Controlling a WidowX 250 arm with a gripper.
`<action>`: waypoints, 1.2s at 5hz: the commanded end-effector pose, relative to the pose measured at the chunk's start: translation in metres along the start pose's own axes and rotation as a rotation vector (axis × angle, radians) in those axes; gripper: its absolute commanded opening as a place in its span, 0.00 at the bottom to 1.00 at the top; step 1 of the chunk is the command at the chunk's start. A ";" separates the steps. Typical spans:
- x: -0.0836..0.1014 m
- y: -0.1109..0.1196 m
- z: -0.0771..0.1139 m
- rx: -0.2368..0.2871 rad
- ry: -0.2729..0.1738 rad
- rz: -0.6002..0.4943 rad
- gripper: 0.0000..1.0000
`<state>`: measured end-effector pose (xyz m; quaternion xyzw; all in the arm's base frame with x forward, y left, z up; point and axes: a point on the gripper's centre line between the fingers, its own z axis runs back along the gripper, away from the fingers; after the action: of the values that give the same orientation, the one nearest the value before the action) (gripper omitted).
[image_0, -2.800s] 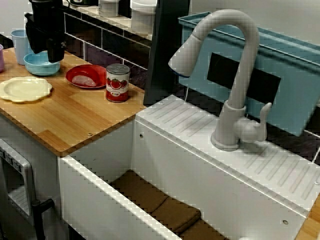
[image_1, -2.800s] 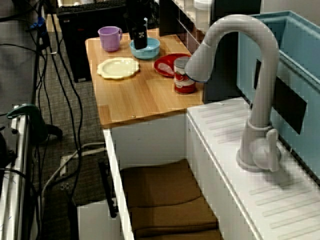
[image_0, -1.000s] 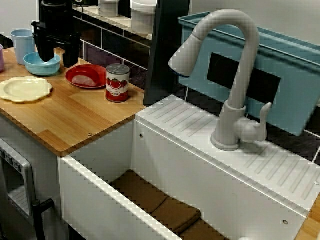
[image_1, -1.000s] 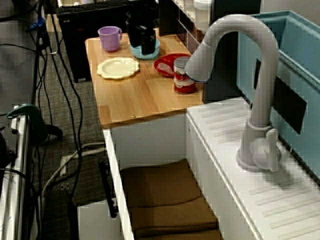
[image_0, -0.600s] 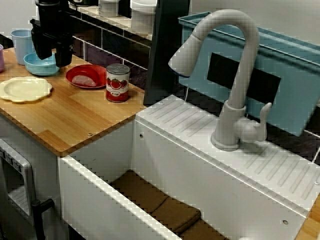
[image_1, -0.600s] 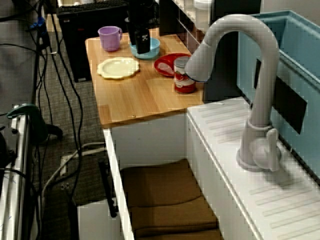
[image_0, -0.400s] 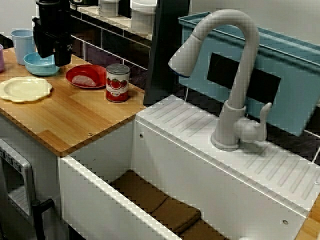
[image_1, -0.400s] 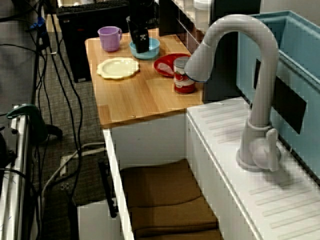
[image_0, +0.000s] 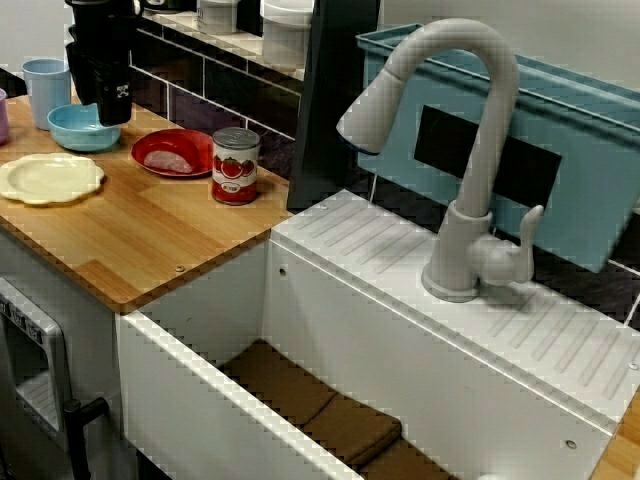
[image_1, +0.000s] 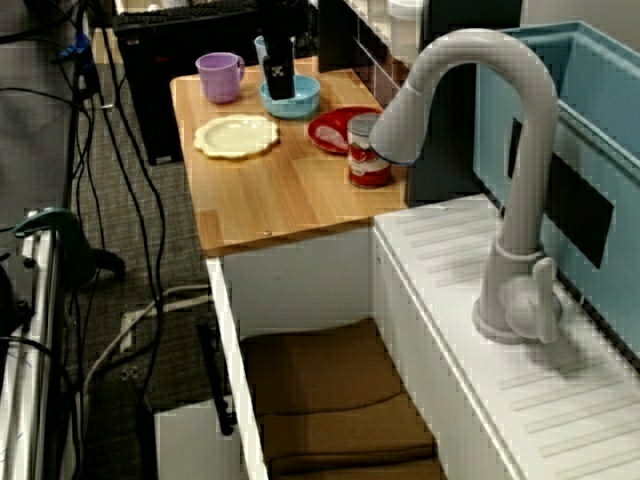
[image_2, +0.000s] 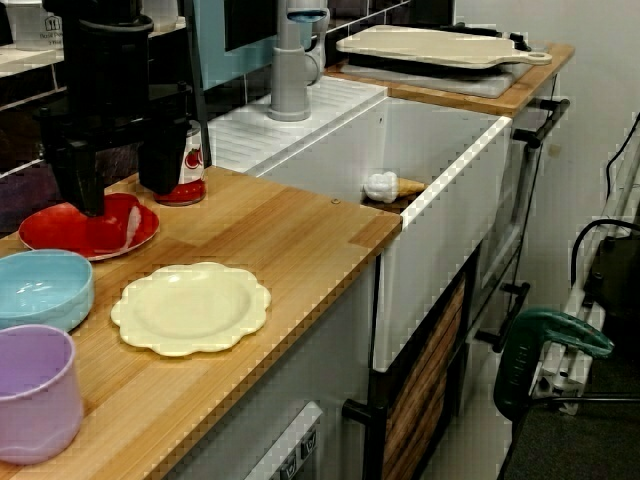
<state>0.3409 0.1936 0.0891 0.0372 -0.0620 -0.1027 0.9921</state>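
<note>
moved: compared with a second ago, the tool (image_2: 122, 195) sits at the same height over the bowl (image_0: 75, 135). It also looks narrower in the view from the sink end, like the wrist turned. Nothing else shifted.
mug: purple mug (image_2: 30, 400), closest thing in the view from the surface's end, near the bowl.
plate: pale yellow plate (image_2: 190, 305) with a scalloped edge, bare, toward the front edge of the surface (image_2: 300, 230).
bowl: blue, upright on the surface, between the mug and the red plate (image_2: 110, 238). Can't see whether anything's in it.
tool: hangs above the bowl and doesn't look to be touching it. The fingers (image_2: 160, 160) are spread wide with nothing between them.
red plate: just past the bowl, with something pale lying on it.
can: tomato-label can (image_0: 236, 165), upright, beside the red plate on the sink side.
sink: the sink (image_2: 450, 190) is past the surface's end, with brown cloths in the bottom and the tap (image_0: 470, 150) behind it.
step: my read is it's hovering empty over the bowl, and the bowl hasn't been gripped.
next: any grab at the bowl would need one finger inside the rim and one outside. It'd also have to stay clear of the red plate and mug.
</note>
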 end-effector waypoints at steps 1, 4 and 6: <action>-0.003 0.009 0.007 0.054 -0.029 -0.012 1.00; -0.002 0.019 -0.004 0.077 -0.038 -0.070 1.00; 0.000 0.030 -0.011 0.088 -0.044 -0.084 1.00</action>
<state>0.3423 0.2222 0.0594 0.0617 -0.0671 -0.1408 0.9858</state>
